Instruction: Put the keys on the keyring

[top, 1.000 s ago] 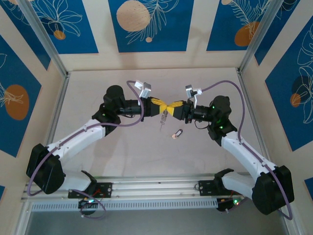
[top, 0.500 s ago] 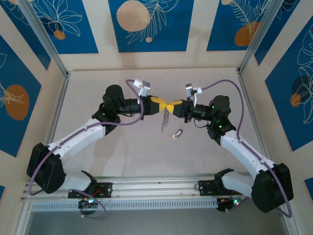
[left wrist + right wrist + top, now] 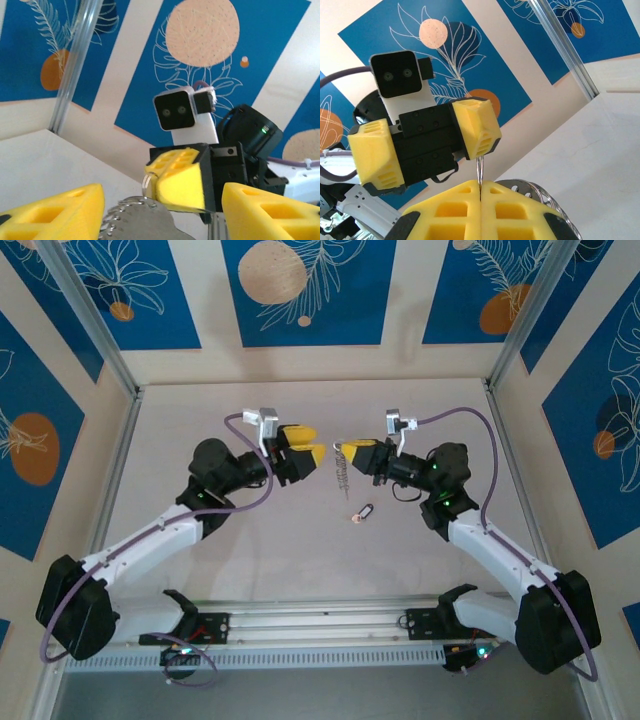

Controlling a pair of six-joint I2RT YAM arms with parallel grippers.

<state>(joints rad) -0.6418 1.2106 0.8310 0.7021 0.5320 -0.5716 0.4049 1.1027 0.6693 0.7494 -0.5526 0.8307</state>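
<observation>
Item: left gripper (image 3: 312, 442), held above the table (image 3: 300, 560), its yellow fingers (image 3: 50, 215) spread wide apart and holding nothing. Item: right gripper (image 3: 348, 447), facing the left one across a small gap, its yellow pads (image 3: 450, 210) pressed together on the top of the keyring (image 3: 343, 472). The keyring hung down from that grip as a thin grey plate with small silvery bits along it, clear of the table surface; in the right wrist view its wire rose from the seam between the pads. Item: the keys (image 3: 362, 512), one small piece lying flat on the table, nearer the arm bases than the hanging keyring and apart from both grippers.
</observation>
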